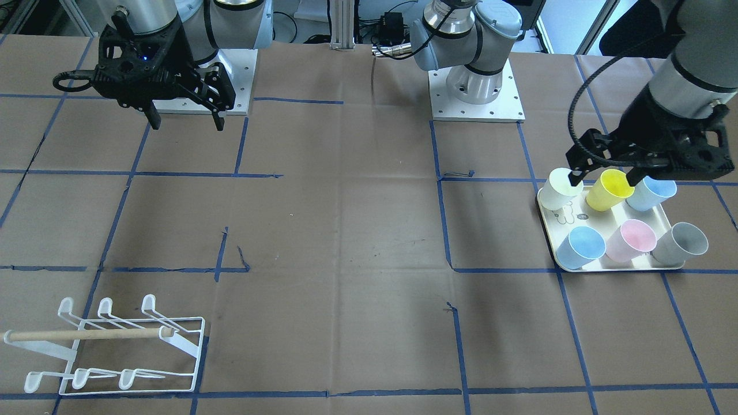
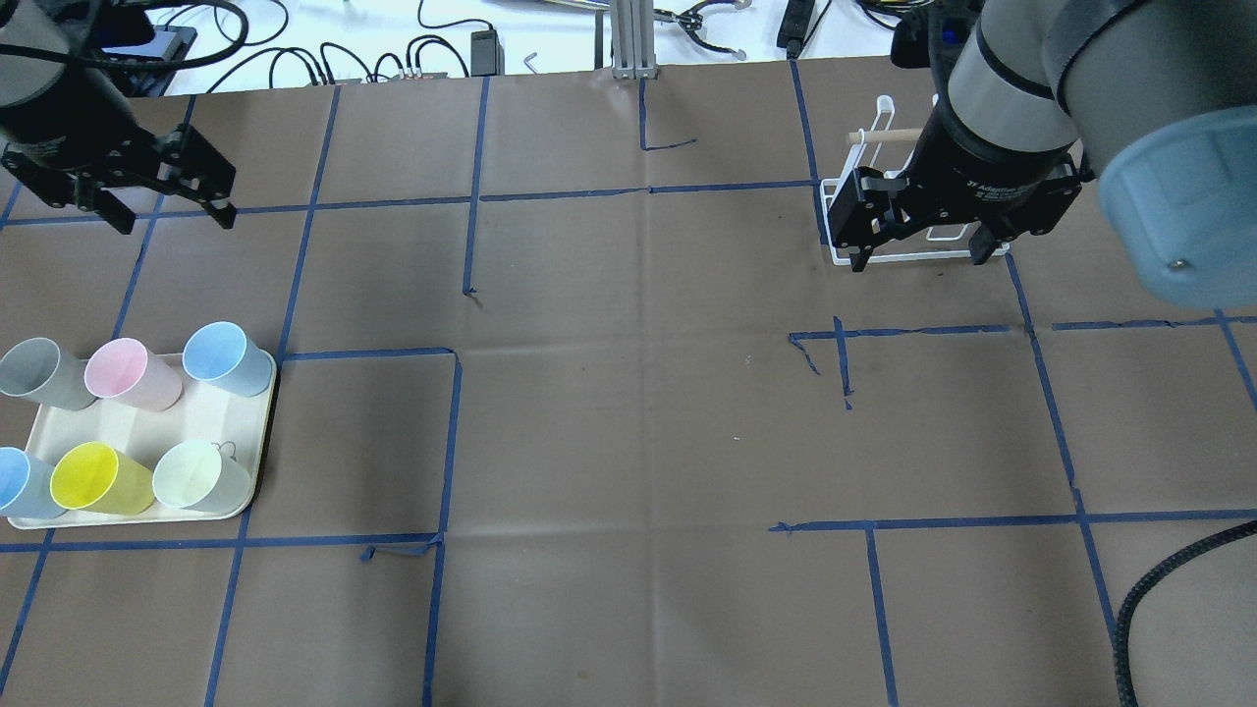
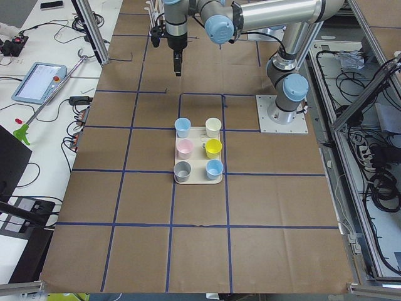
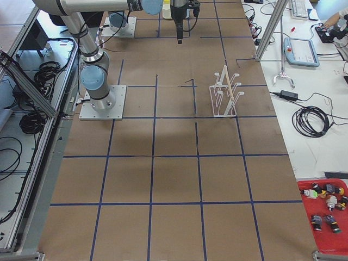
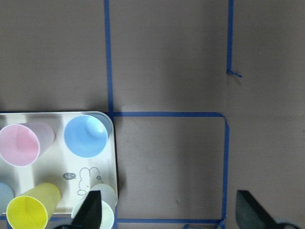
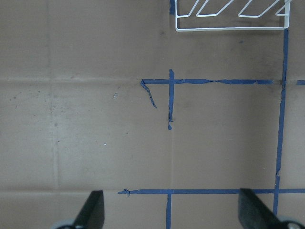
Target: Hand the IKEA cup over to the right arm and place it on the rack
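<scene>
Several cups stand on a cream tray (image 2: pixel 257 432): grey (image 2: pixel 39 371), pink (image 2: pixel 128 373), blue (image 2: pixel 224 355), yellow (image 2: pixel 93 478), pale white (image 2: pixel 196 476) and a second blue one (image 2: pixel 18 483). My left gripper (image 1: pixel 604 180) hangs open and empty high above the bare table beside the tray. In the left wrist view (image 5: pixel 171 212) the tray (image 5: pixel 81 176) lies at lower left. My right gripper (image 2: pixel 920 262) is open and empty, high above the table. The white wire rack (image 1: pixel 132 351) stands apart from it, and its base edge shows in the right wrist view (image 6: pixel 228 24).
Brown paper with blue tape lines covers the table (image 2: pixel 628 442). The arm bases (image 1: pixel 475 86) stand at the robot's edge. A red bin of small parts (image 4: pixel 326 209) and a pendant (image 4: pixel 302 51) lie beside the table.
</scene>
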`<state>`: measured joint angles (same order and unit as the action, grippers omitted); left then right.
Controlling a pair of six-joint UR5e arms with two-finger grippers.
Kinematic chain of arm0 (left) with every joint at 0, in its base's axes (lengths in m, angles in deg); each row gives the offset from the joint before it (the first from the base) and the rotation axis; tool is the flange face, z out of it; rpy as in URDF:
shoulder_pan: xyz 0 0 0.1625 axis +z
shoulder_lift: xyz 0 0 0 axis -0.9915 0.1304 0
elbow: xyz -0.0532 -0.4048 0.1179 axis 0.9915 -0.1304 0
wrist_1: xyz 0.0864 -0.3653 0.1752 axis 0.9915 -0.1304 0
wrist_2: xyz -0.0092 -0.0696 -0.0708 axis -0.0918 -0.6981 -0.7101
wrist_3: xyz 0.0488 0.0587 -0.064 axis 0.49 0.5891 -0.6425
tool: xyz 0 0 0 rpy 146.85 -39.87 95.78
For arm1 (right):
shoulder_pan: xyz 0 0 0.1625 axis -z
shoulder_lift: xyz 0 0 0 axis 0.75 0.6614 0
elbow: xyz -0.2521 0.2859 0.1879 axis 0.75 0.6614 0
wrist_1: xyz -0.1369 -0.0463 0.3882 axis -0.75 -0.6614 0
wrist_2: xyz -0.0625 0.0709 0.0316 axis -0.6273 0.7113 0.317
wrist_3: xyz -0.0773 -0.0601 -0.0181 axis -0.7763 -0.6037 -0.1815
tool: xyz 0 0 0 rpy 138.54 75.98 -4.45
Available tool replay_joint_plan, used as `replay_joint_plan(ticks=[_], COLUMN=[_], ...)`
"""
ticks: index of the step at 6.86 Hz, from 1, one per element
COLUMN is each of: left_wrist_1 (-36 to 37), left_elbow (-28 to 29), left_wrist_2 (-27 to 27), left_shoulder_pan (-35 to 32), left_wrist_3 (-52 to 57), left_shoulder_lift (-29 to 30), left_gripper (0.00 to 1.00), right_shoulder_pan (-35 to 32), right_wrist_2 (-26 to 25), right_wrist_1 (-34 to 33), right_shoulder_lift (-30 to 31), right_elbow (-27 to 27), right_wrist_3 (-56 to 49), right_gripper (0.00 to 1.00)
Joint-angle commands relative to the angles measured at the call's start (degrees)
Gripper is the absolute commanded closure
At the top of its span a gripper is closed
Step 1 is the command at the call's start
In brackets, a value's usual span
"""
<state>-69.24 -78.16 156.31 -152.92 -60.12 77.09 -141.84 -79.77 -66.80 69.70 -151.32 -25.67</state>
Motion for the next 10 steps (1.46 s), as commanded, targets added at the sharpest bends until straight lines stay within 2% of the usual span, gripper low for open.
replay_joint_plan(ticks=[1, 2, 4, 5, 6, 7, 8, 9, 10], left_wrist_1=[-0.07, 0.19, 8.05, 12.27, 14.14, 18.25, 23.08, 26.43, 29.77], left_elbow=[-0.09, -0.87, -7.87, -11.04, -13.42, -16.49, -19.14, -20.81, -21.7], left_wrist_2=[-0.28, -0.46, -0.55, -0.63, -0.63, -0.55, -0.55, -0.55, -0.2], left_shoulder_pan=[6.59, 6.6, 6.43, 6.25, 5.55, 3.89, 3.44, 3.44, 3.44], left_wrist_3=[5.51, 4.99, 3.15, 1.22, -0.36, -0.47, 0.4, 1.02, 4.07], left_shoulder_lift=[0.66, 1.71, 2.16, 2.34, 2.43, 3.21, 4.7, 6.11, 7.51], left_gripper=[0.0, 0.0, 0.0, 0.0, 0.0, 0.0, 0.0, 0.0, 0.0], right_shoulder_pan=[0.0, 0.0, 0.0, 0.0, 0.0, -0.09, -0.09, -0.09, -0.09], right_wrist_2=[0.28, 0.54, 1.07, 3.07, 6.31, 6.78, 10.18, 13.43, 14.77], right_wrist_1=[-0.23, -0.75, -11.33, -17.22, -21.11, -23.06, -28.04, -34.44, -41.9], right_shoulder_lift=[-0.04, -0.22, -1.54, -1.45, -1.36, -0.75, -0.84, -0.84, -0.58], right_elbow=[-0.41, -0.5, -3.12, -5.66, -6.99, -7.7, -8.58, -10.59, -13.83], right_wrist_3=[0.02, 0.63, 0.82, 1.86, 5.7, 10.7, 12.92, 13.99, 19.74], right_gripper=[0.0, 0.0, 0.0, 0.0, 0.0, 0.0, 0.0, 0.0, 0.0])
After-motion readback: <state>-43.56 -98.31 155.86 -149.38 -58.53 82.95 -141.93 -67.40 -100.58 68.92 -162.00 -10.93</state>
